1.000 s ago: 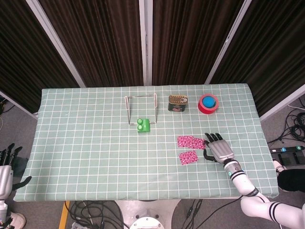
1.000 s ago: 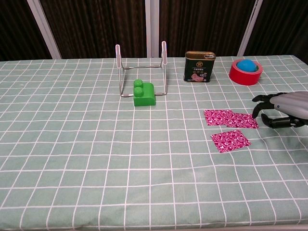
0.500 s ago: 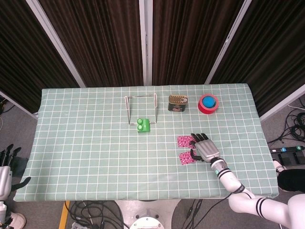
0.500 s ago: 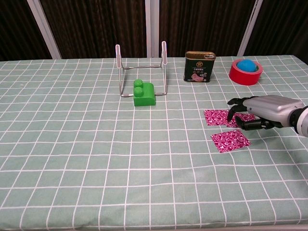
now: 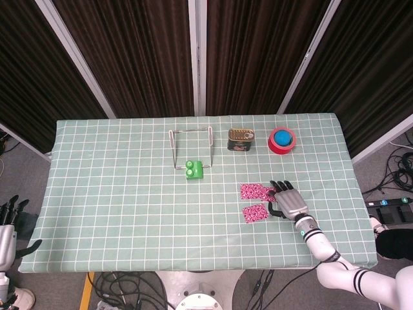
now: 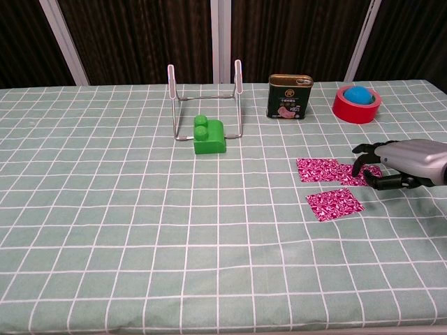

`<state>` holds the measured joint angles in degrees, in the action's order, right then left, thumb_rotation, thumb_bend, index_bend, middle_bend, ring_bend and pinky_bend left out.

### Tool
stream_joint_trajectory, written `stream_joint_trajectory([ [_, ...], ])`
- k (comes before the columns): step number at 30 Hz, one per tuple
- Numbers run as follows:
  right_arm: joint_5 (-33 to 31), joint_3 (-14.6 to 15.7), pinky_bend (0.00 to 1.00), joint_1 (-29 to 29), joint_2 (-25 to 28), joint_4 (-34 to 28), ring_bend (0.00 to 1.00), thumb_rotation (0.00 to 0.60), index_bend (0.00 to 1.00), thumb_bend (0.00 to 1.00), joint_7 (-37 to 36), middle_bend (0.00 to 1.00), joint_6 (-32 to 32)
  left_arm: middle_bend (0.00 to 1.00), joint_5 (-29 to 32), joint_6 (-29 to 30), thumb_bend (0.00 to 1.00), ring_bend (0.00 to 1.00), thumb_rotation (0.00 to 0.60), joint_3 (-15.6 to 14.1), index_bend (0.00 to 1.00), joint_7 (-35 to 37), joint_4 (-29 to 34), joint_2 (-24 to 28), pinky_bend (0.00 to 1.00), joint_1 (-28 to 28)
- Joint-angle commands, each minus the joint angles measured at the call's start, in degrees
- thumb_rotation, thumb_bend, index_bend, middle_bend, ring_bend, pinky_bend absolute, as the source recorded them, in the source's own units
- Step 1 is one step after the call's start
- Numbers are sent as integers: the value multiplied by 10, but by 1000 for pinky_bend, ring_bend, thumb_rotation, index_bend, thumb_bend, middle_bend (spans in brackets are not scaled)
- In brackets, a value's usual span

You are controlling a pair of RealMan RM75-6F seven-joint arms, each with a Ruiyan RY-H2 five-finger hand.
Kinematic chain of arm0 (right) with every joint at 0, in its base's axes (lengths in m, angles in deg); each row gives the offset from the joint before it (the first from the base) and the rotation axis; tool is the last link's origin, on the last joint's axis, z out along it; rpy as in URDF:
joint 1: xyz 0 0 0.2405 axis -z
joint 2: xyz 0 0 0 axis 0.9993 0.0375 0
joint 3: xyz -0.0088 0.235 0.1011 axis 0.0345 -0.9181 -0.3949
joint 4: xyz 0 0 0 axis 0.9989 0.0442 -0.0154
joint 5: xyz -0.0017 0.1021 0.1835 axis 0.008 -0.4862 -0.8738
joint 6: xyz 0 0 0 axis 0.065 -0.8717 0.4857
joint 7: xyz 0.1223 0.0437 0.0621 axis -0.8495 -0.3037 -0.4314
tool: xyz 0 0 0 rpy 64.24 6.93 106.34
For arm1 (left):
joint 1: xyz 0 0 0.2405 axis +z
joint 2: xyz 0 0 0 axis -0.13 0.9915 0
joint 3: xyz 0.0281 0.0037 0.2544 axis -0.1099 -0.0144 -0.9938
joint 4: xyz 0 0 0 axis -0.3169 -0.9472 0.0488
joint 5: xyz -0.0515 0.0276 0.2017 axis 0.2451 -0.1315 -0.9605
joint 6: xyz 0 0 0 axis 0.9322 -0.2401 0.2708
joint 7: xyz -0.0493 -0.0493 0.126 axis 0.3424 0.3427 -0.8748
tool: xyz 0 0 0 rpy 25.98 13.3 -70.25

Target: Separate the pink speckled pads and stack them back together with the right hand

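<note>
Two pink speckled pads lie side by side, edges overlapping, right of the table's middle: the left one (image 5: 251, 191) (image 6: 319, 169) fully shows, the right one (image 6: 351, 176) is partly under my fingers. Another pink pad (image 5: 255, 213) (image 6: 335, 203) lies apart, just nearer the front edge. My right hand (image 5: 289, 201) (image 6: 399, 162) hovers palm down at the right end of the upper pair, fingers spread and curved, the fingertips (image 6: 359, 166) over that pad's edge. It holds nothing. My left hand (image 5: 6, 227) hangs off the table's front left corner, fingers apart and empty.
A green toy brick (image 5: 194, 169) sits in front of a wire rack (image 5: 191, 143) at the back middle. A dark tin can (image 5: 241, 139) and a red tape roll holding a blue ball (image 5: 282, 140) stand behind the pads. Green checked cloth (image 5: 116, 194) covers the table.
My right hand swept left over the pads half a second ago and has since drawn back to the right. The pads lie about where they were. The left hand has not moved.
</note>
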<state>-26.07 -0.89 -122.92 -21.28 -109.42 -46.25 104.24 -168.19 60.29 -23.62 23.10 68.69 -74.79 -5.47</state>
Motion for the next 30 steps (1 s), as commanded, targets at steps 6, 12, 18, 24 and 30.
stream_joint_trajectory([
  [6,12,0,0,12,29,-21,0,67,258,603,-17,0,15,150,-1,-1,32,116,600,1,176,-4,3,0,128,-2],
  [12,25,-7,0,2,16,-24,0,71,259,600,-25,0,11,150,-1,1,32,116,600,1,176,-5,6,0,127,-1],
  [18,14,-11,0,-11,-19,1,0,75,258,599,-16,0,-10,150,0,3,31,115,600,-1,176,-3,6,2,128,3],
  [24,4,-9,0,-10,-22,15,0,71,257,600,-9,0,-13,150,-1,5,32,116,600,-3,176,-1,3,2,128,6],
  [30,4,-4,0,0,-4,9,0,79,258,600,-8,0,-3,150,-4,7,32,116,600,-2,176,-1,2,1,128,5],
])
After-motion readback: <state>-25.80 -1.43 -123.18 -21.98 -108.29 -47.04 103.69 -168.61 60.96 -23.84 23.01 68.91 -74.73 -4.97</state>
